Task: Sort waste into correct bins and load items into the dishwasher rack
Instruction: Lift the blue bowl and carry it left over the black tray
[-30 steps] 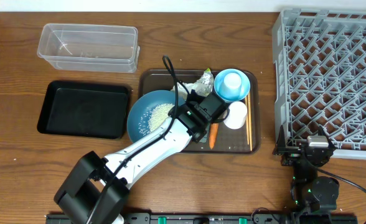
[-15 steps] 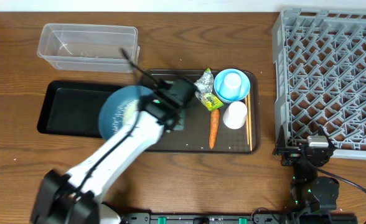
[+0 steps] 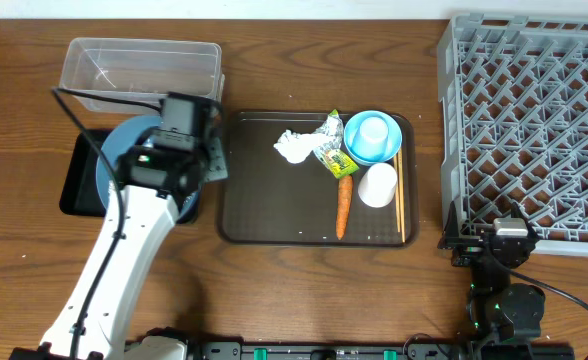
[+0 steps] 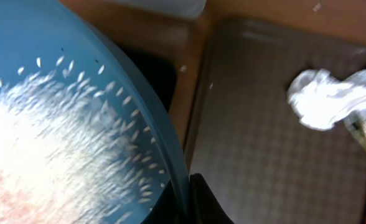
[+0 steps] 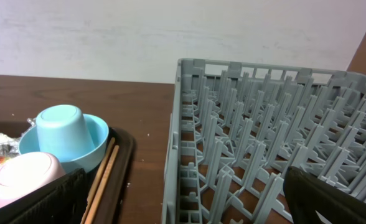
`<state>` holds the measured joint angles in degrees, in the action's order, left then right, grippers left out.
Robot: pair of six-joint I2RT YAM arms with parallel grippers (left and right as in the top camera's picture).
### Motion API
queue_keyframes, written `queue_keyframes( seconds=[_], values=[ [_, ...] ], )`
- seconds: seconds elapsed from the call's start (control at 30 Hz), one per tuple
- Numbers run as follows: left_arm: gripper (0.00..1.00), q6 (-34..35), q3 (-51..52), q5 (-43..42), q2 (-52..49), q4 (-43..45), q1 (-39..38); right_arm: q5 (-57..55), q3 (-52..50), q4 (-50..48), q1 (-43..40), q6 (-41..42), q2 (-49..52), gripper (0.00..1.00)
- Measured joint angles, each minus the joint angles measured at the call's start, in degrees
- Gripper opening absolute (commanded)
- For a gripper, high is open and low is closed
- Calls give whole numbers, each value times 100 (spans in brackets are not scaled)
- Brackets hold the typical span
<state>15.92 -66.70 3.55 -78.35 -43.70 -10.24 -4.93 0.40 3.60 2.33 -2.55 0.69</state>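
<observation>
My left gripper (image 3: pixel 196 160) is shut on the rim of the dark blue plate (image 3: pixel 114 165) and holds it over the black tray (image 3: pixel 74 190). The left wrist view shows the jaws (image 4: pixel 186 199) pinching the plate (image 4: pixel 77 93), with white rice (image 4: pixel 33 155) on it. The tissue (image 3: pixel 294 148), wrapper (image 3: pixel 329 142), carrot (image 3: pixel 342 205), light blue bowl (image 3: pixel 356 148), white cup (image 3: pixel 378 185) and chopsticks (image 3: pixel 399 195) lie on the brown tray (image 3: pixel 264 215). My right gripper (image 5: pixel 189 193) is open and empty by the grey rack (image 3: pixel 534 120).
The clear tub (image 3: pixel 139 70) stands behind the black tray. A light blue cup (image 3: pixel 374 130) sits upside down in the bowl. The rack's near left corner (image 5: pixel 183 143) is right in front of the right gripper, with the brown tray's edge (image 5: pixel 124 171) to its left.
My left arm has carried the blue plate with rice left, off the brown tray and over the black tray. The tissue, hidden before, now shows. The right arm has not moved.
</observation>
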Motion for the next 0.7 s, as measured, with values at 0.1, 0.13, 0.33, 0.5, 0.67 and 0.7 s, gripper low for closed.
queue_keyframes(
  seconds=[0.1, 0.13, 0.33, 0.5, 0.67, 0.7],
  values=[
    [6, -323, 0, -400, -9, 310, 238, 0, 0, -2, 0, 0, 0, 99],
    [6, -411, 0, -503, -11, 415, 275, 0, 0, -2, 0, 0, 0, 99],
    [6, -662, 0, -815, -46, 1005, 291, 0, 0, -2, 0, 0, 0, 99],
    [6, -697, 0, -879, -286, 1486, 291, 0, 0, 0, 0, 0, 0, 99],
    [6, -647, 0, -920, -743, 1733, 291, 0, 0, 0, 0, 0, 0, 99],
    [6, -599, 0, -922, -804, 1742, 291, 0, 0, 0, 0, 0, 0, 99]
  ],
)
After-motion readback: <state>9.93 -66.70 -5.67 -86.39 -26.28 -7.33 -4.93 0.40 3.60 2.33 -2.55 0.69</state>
